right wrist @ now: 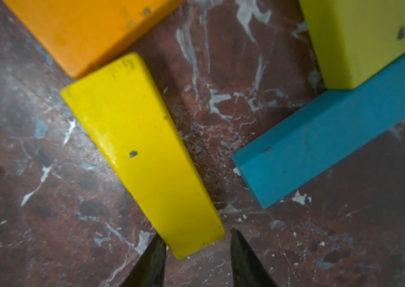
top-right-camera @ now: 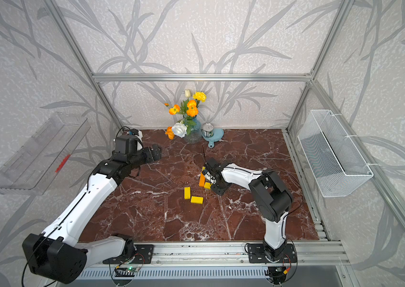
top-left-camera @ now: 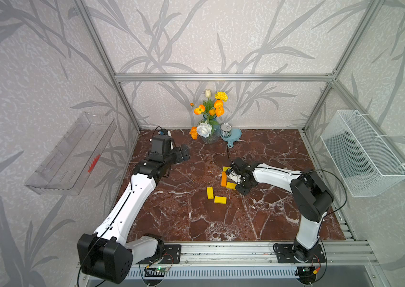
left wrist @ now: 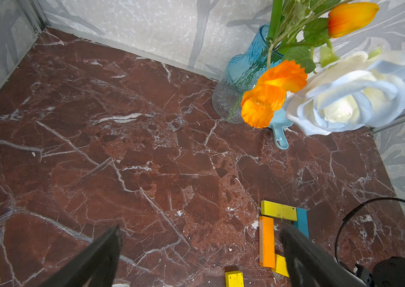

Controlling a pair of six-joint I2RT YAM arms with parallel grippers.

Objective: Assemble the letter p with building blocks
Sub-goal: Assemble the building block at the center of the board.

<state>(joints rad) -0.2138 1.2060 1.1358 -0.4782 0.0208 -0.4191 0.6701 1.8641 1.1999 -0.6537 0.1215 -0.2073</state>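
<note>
— Building blocks: where on the veined marble table?
— Centre. The left gripper, at ten o'clock of them, gapes wide and empty. The right gripper straddles a glossy yellow bar by its end; whether it pinches, I cannot tell. That bar's far corner meets the orange bar, with the teal bar opposite. Two loose yellow bars lie at seven o'clock.

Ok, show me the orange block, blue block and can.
orange block (left wrist: 266,241): left wrist view, top face.
blue block (right wrist: 328,135): right wrist view, top face.
can (top-left-camera: 225,126): in a top view, lid.
</note>
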